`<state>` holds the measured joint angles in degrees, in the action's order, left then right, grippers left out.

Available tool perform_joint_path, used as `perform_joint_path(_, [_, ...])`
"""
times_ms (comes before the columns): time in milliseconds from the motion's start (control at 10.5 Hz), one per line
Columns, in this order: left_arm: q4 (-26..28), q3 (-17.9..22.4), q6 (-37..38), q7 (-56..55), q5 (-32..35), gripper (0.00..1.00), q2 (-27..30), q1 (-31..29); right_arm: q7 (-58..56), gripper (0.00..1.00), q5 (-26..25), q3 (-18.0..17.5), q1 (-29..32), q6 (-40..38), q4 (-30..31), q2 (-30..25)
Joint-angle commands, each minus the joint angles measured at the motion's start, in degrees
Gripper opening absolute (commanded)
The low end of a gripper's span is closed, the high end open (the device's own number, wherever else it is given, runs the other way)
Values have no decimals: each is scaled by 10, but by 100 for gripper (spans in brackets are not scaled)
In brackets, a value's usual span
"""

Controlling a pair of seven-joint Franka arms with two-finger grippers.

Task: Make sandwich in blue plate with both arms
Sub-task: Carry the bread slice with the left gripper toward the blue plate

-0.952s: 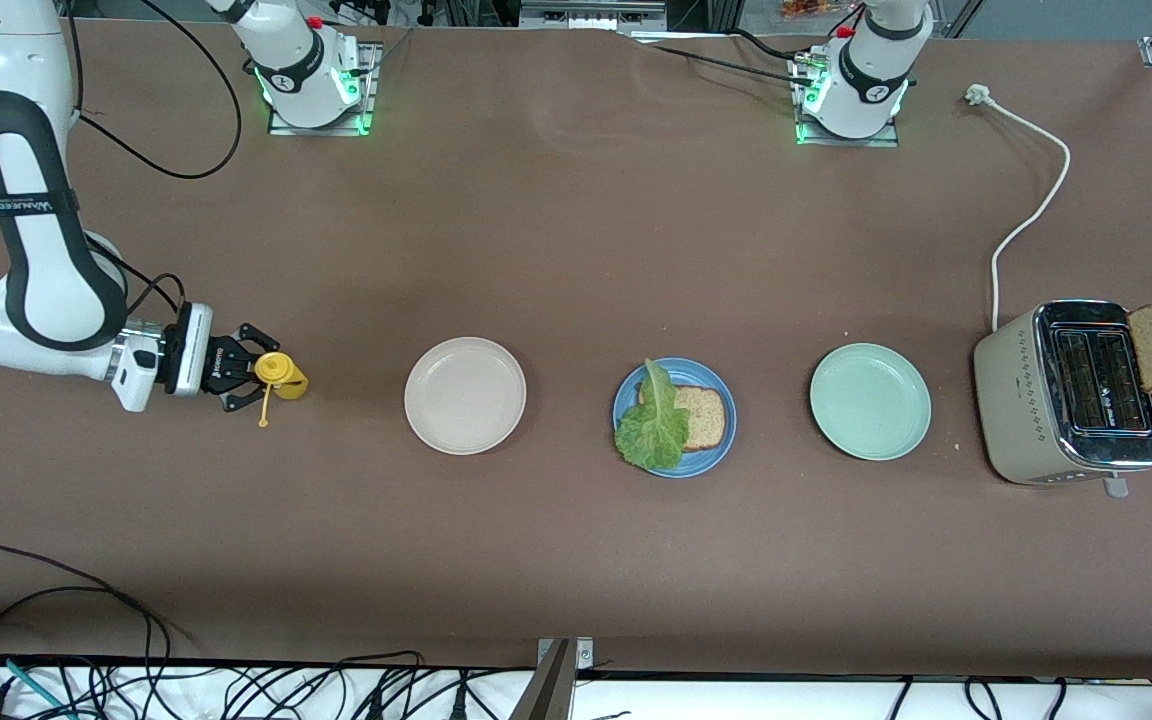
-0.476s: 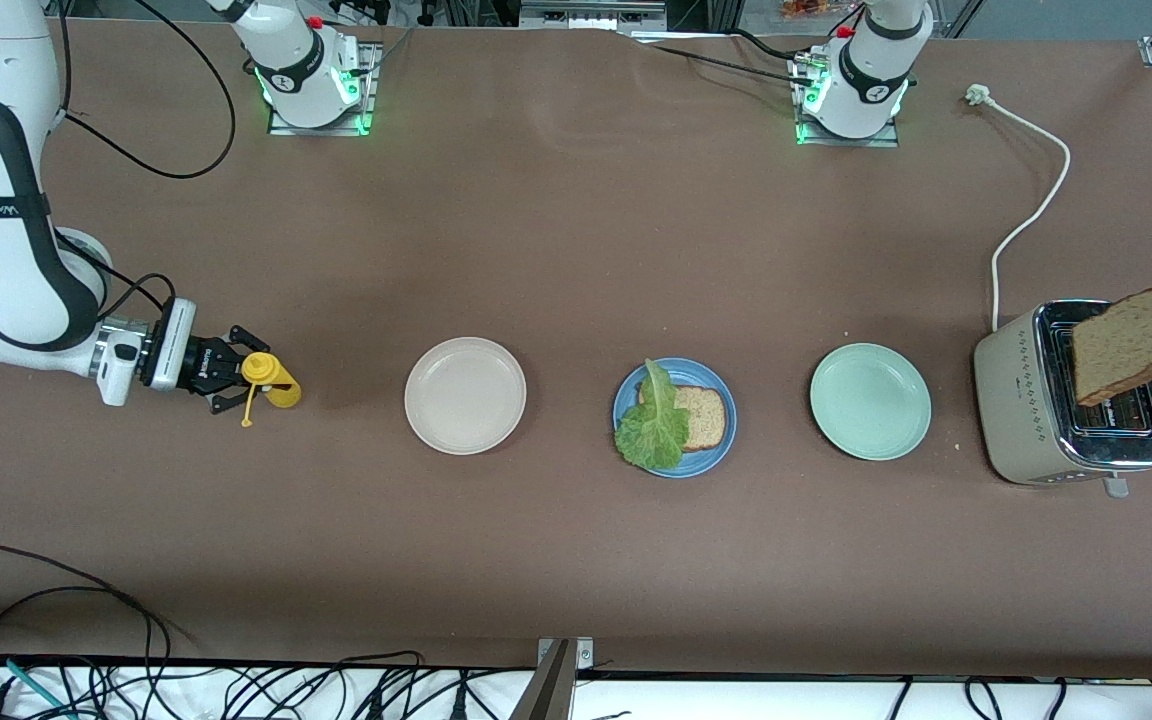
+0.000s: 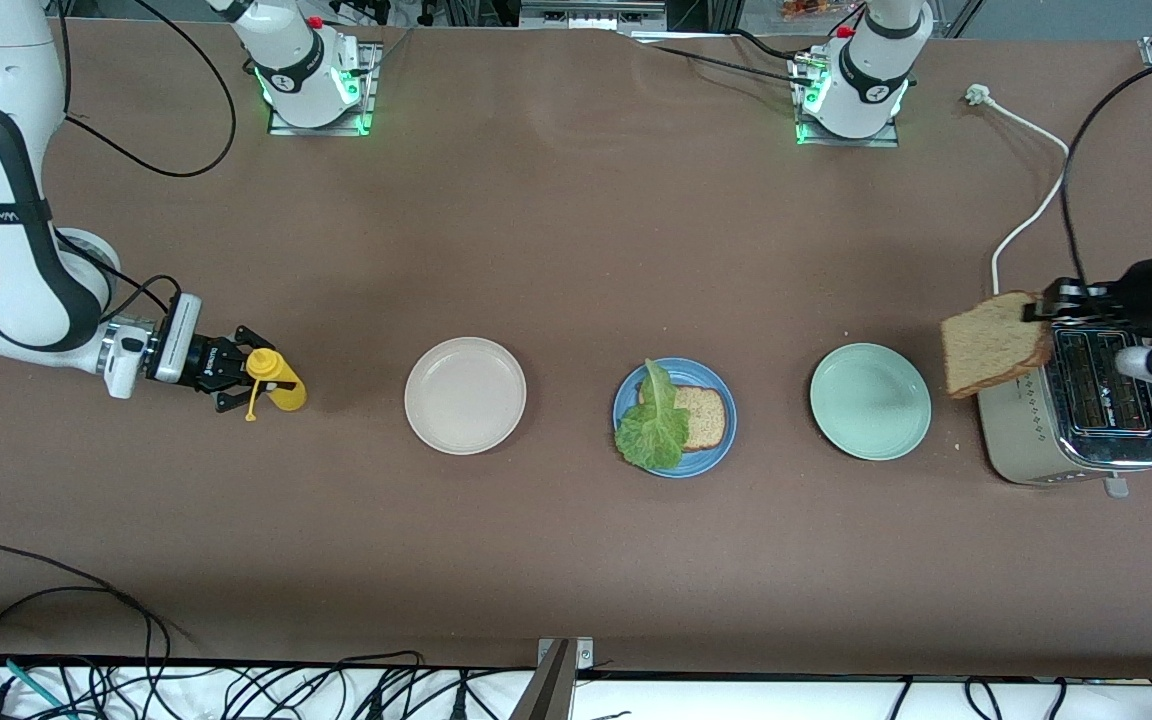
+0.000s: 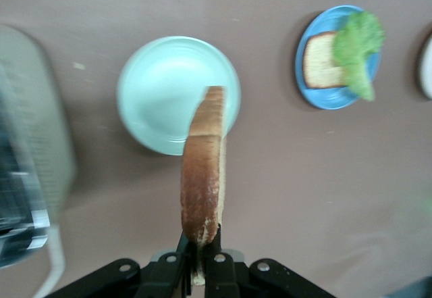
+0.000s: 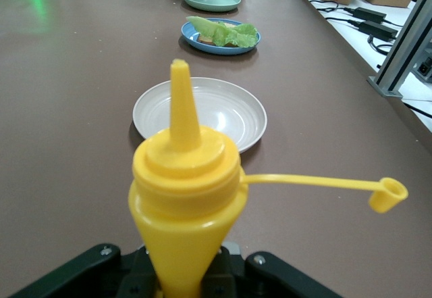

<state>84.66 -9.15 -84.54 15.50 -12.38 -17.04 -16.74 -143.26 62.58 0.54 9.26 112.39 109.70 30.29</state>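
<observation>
Even, bright overhead light; soft faint shadows under plates on the brown table (image 3: 556, 250). Green LED glow at both arm bases. Glare on the toaster (image 3: 1076, 410) chrome. Left wrist view: toaster blurred at frame edge. Right wrist view: background soft.

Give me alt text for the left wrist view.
The left tool holds a brown bread slice edge-on above a brown table, over a mint-green plate. Farther off, a blue plate holds bread and lettuce.

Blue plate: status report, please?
Left gripper holds bread slice over toaster. Right gripper holds yellow squeeze bottle. Blue plate: bread, lettuce.
</observation>
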Motion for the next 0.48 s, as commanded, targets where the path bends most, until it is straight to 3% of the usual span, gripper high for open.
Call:
perform_joint_path(0, [67, 2, -58, -74, -105, 0, 3, 34, -42, 0, 17, -2, 21, -32, 12, 5])
perform_joint_path(381, [124, 3, -143, -128, -263, 0, -29, 105, -66, 0, 17, -1, 38, -69, 12, 12])
